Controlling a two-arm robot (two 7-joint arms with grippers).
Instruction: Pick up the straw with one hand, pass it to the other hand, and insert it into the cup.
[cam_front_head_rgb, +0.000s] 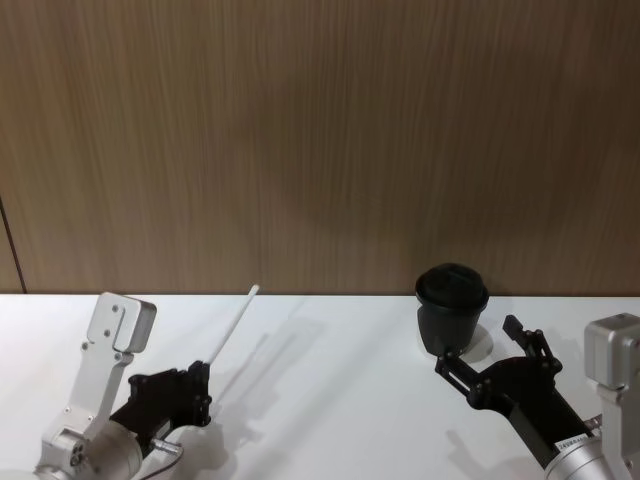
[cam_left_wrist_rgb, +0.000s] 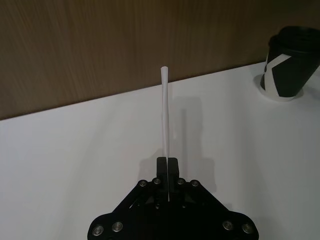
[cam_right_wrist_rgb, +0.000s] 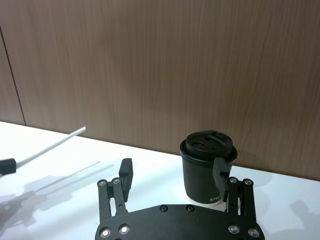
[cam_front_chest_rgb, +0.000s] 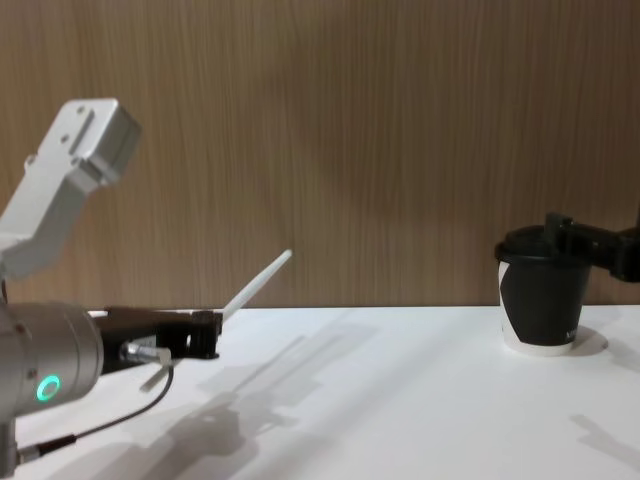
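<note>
Step in hand, as I judge it: carrying the straw toward the cup with the left gripper.

**Procedure**
1. I would keep the right gripper (cam_front_head_rgb: 480, 345) still beside the cup (cam_front_head_rgb: 452, 310), so the cup is not knocked.
2. I would bring the left gripper toward the cup.
3. The left gripper should keep the straw (cam_front_head_rgb: 232, 325) by its lower end, leaving a clear gap to the right gripper.
4. I would keep the left gripper closed on the straw, and leave a long end free for insertion.

**Present positions**
- The left gripper is clamped on the straw's lower end above the desk's near-left corner.
- The straw is clear of the desk and slants up toward the far edge.
- The right gripper has its fingers apart over the near-right part of the desk, just in front of the cup. I cannot tell whether a finger touches it.
- The cup stands upright with its lid on, near the far edge and right of centre.
- The straw and the right gripper are well apart.
</note>
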